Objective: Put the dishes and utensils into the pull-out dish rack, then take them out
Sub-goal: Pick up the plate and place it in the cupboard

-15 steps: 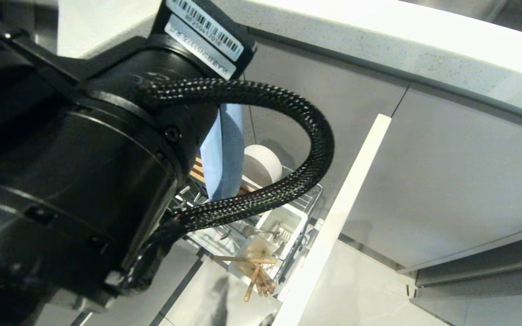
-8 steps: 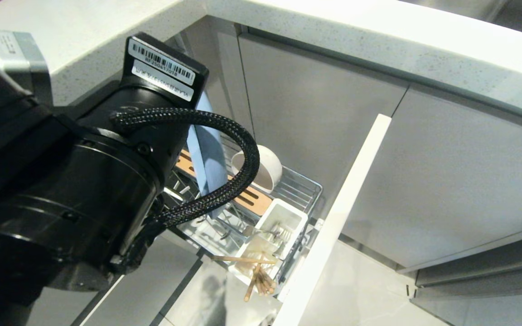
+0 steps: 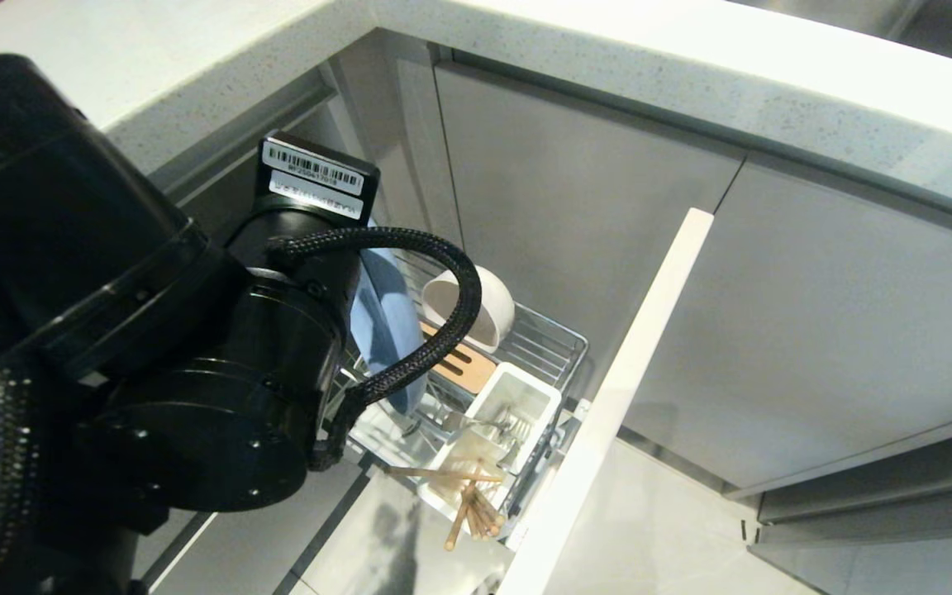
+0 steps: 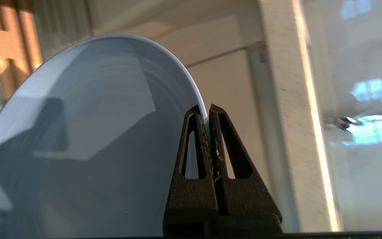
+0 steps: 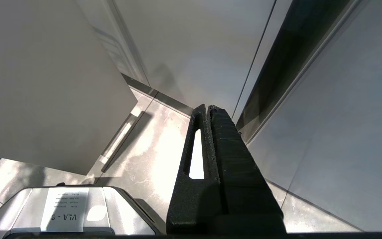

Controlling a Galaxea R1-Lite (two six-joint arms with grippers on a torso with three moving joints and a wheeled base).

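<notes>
While the pull-out dish rack (image 3: 554, 351) stands open below the counter (image 3: 691, 91), the light-blue plate (image 3: 381, 330) is on edge over its slotted wooden strip (image 3: 464, 368), pinched at the rim by the left gripper (image 4: 208, 113) (jaws clamped on a thin edge). Risks: rim slipping out, or plate knocking the white bowl (image 3: 476, 310) at its 3 o'clock. Utensil cup (image 3: 509, 413) and chopsticks (image 3: 468, 504) sit toward 5 o'clock. Right gripper (image 5: 207, 108) is parked, jaws together, empty.
</notes>
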